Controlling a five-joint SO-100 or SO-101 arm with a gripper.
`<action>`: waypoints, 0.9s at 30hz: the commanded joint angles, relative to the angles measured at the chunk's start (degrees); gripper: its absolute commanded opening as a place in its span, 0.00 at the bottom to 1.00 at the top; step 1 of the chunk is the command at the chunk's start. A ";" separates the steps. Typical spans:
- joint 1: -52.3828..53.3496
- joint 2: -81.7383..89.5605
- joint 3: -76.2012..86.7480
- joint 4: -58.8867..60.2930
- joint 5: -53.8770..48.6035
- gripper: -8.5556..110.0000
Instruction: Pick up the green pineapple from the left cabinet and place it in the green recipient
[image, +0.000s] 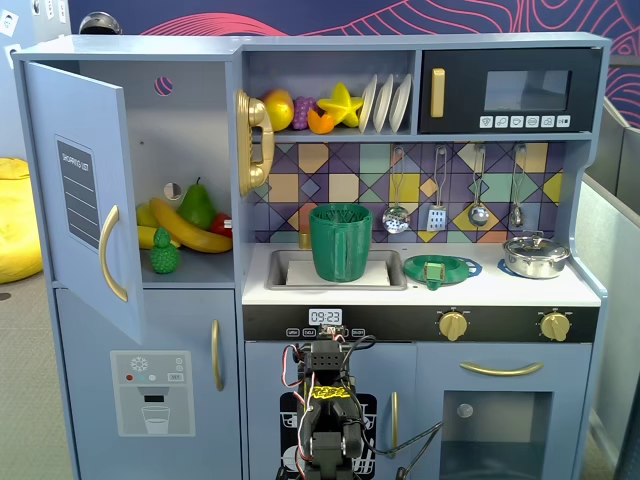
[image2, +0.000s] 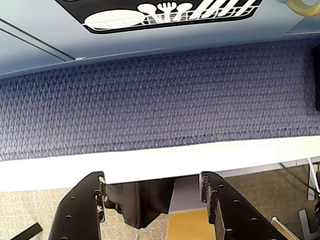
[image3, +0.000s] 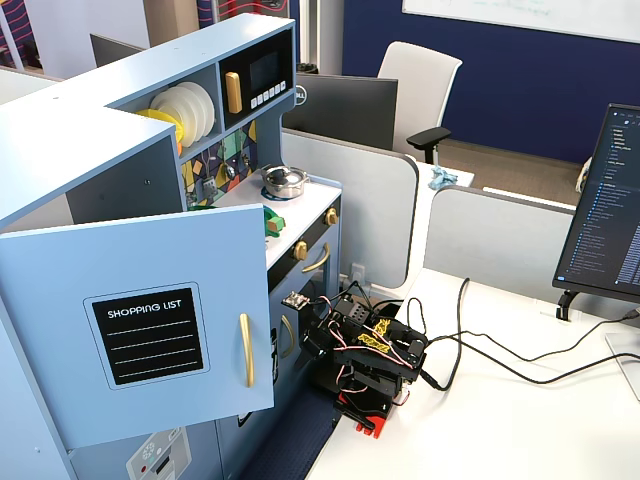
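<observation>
The green pineapple (image: 163, 252) stands at the front of the shelf in the open left cabinet (image: 190, 120), next to a banana (image: 190, 230) and a dark green pear (image: 197, 205). The cabinet's blue door (image: 85, 200) is swung wide open; in a fixed view this door (image3: 140, 310) hides the shelf. The green recipient (image: 340, 242), a ribbed pitcher, stands in the sink. My arm (image: 330, 410) is folded low in front of the kitchen, far below both. In the wrist view my gripper (image2: 153, 184) is open and empty, over the table edge and carpet.
A flat green plate (image: 441, 268) and a steel pot (image: 535, 255) sit on the counter right of the sink. Toy fruit and plates fill the top shelf. Cables (image3: 480, 350) run across the white table (image3: 500, 430) behind the arm (image3: 365, 355).
</observation>
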 joint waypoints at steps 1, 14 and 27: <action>-1.41 -0.35 0.53 10.28 1.58 0.07; -6.68 -0.53 -0.26 -1.41 0.00 0.07; -30.94 -22.06 -36.30 -51.50 -19.95 0.09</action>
